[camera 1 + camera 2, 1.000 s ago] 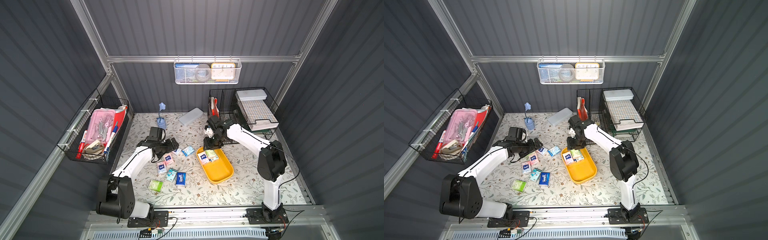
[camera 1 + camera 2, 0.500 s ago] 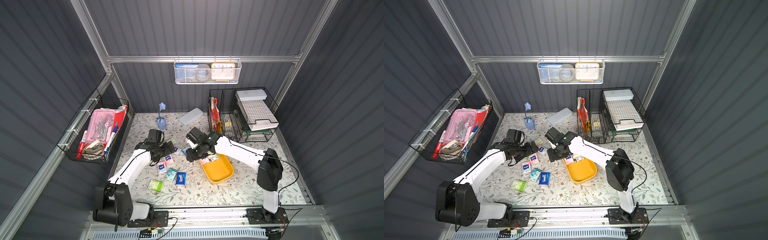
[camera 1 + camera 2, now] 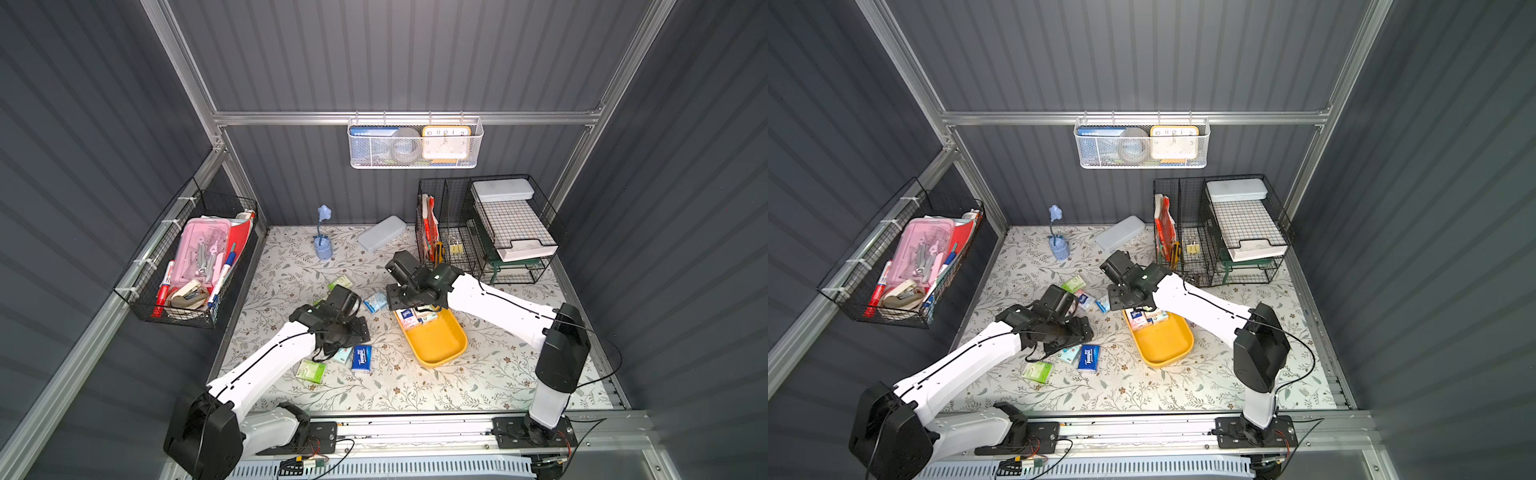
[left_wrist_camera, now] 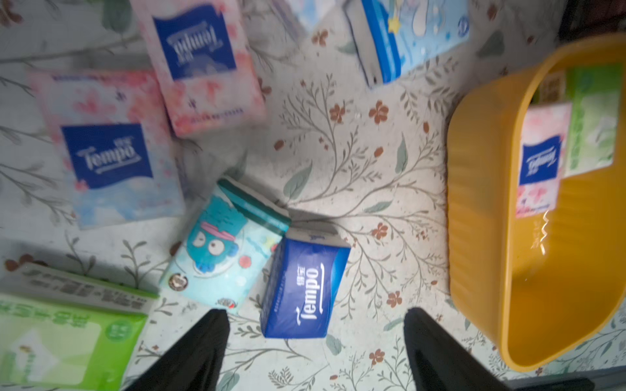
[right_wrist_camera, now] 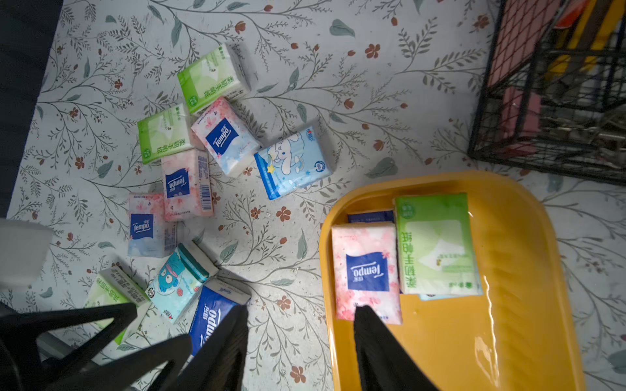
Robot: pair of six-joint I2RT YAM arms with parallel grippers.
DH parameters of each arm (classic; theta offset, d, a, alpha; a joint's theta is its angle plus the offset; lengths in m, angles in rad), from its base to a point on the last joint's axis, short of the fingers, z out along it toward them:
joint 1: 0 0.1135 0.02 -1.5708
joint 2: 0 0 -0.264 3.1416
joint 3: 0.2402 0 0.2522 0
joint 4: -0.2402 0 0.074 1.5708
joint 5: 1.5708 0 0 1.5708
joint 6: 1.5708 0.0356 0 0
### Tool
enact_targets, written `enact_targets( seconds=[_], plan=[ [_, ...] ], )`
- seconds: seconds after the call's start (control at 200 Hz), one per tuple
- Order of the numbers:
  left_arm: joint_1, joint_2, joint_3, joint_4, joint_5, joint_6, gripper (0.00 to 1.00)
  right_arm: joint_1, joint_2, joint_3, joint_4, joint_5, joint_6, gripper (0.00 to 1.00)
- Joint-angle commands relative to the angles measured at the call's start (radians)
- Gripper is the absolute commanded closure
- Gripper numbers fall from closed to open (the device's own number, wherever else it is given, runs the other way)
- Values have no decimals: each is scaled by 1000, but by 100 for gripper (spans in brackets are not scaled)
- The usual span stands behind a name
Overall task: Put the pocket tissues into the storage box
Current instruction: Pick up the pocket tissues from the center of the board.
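The yellow storage box sits mid-table with a pink packet and a light green packet at its far end, on top of others. Several pocket tissues lie loose to its left: dark blue, teal, light green, pale blue and pink. My left gripper hangs open over them, and the dark blue packet's near end lies between its fingertips, untouched. My right gripper is open and empty, held well above the box's far left corner.
Black wire baskets stand at the back right, close behind the right arm. A grey pencil case and a blue flower holder stand at the back. A wire basket hangs on the left wall and a white mesh basket on the rear wall.
My left gripper has come forward over the dark blue and teal packets, its jaws narrowing a little. The right gripper has risen over the box's far left corner.
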Motion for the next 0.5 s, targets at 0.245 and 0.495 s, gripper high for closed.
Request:
enact_targets(
  seconds=[0.245, 0.495],
  plan=[
    [-104, 83, -39, -7, -43, -180, 14, -85, -217, -265, 87, 35, 51, 45],
    [-105, 190, -16, 33, -71, -149, 25, -141, -345, -425, 110, 43, 59, 46]
  ],
)
